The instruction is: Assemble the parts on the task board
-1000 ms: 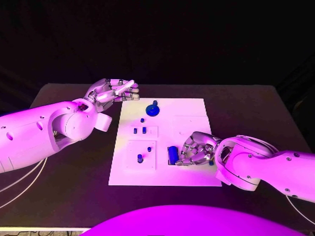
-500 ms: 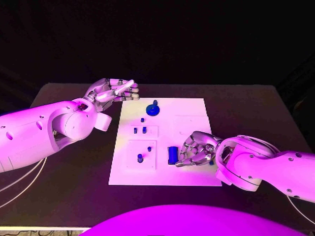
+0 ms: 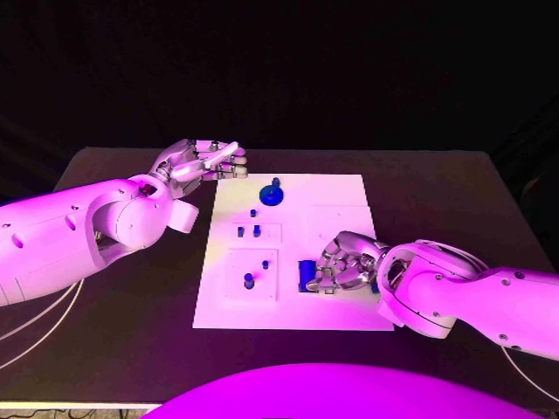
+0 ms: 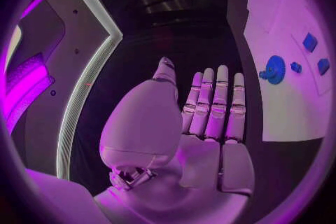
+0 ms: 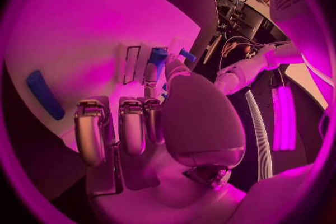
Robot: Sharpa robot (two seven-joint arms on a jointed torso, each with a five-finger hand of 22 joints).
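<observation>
The white task board (image 3: 342, 196) lies in the middle of the black table. My right hand (image 3: 340, 266) hovers low over its near right part with fingers curled in and nothing seen inside them. A long blue block (image 3: 306, 275) lies flat on the board just beside those fingers, and the right wrist view shows this block (image 5: 42, 94) right at the fingertips (image 5: 154, 129). My left hand (image 3: 204, 161) is raised past the board's far left corner, its fingers straight and empty (image 4: 210, 117). A round blue knob (image 3: 271, 194) stands near the board's far edge.
Small blue pegs stand in the board's left half: a pair (image 3: 245, 231), a single one (image 3: 252, 212), and two more (image 3: 247, 279) nearer me. Bare black table (image 3: 481, 209) surrounds the board on both sides.
My right hand has shifted slightly left, closer against the long blue block. The left hand and the parts have stayed put.
</observation>
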